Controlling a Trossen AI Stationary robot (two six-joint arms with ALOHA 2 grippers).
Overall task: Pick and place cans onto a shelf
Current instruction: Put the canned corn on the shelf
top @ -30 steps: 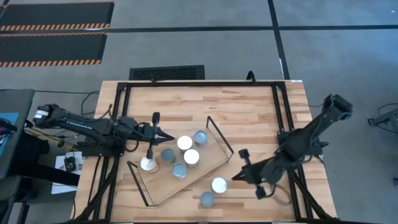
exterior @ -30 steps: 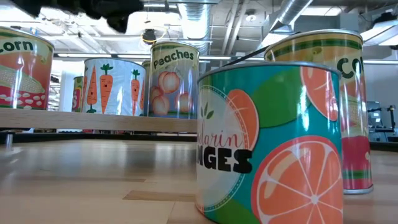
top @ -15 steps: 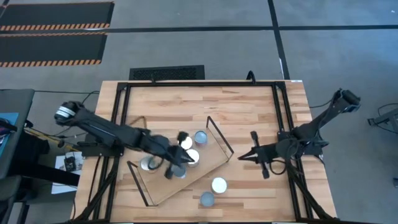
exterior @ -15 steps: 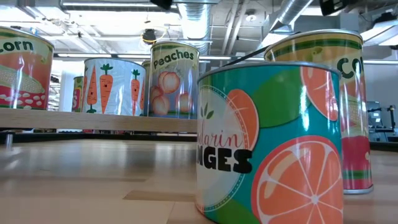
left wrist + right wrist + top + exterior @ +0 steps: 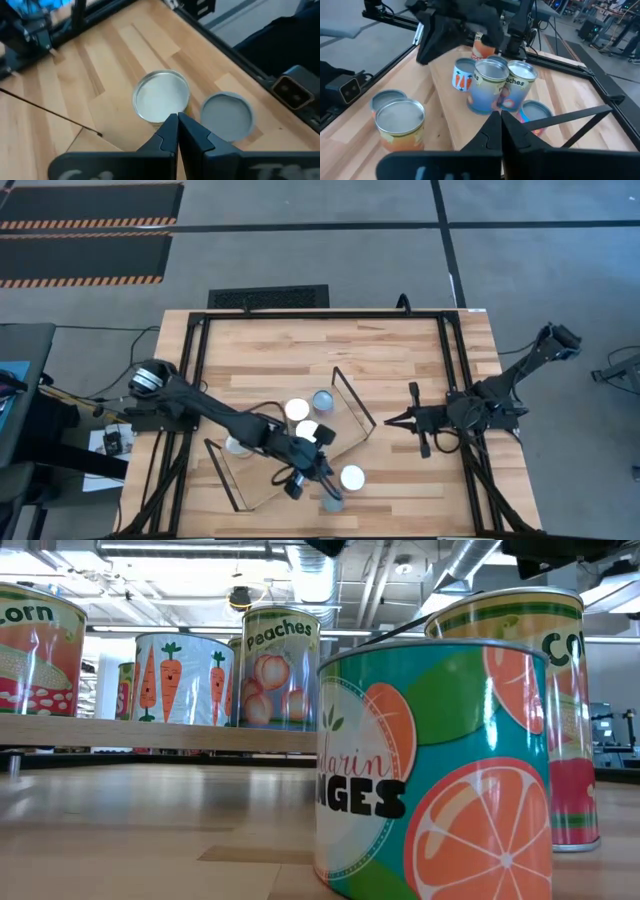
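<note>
Butcher-block worktop [image 5: 400, 355] sat inside a black frame on a grey concrete floor, with hazard-striped mats off past the far left corner; from table height you could see a big open room with ceiling ducts behind the cans. Shelf [image 5: 262, 478] lay at an angle near the worktop's front edge, black wire frames at both short ends, and six cans [image 5: 297, 410] stood on its board, peaches and carrots labels among them. Two more cans were off the shelf by the front edge: a silver-topped one [image 5: 352, 477] and a blue-grey-topped one [image 5: 333, 501] right beside it. Left gripper [image 5: 177, 120] hung just over those two, reaching across the shelf, fingers pinched together with nothing between them, tips pointing at the gap between the two lids. Right gripper [image 5: 404, 421] waited well apart near the worktop's right edge, fingers also pressed together and empty, aimed toward the shelf
</note>
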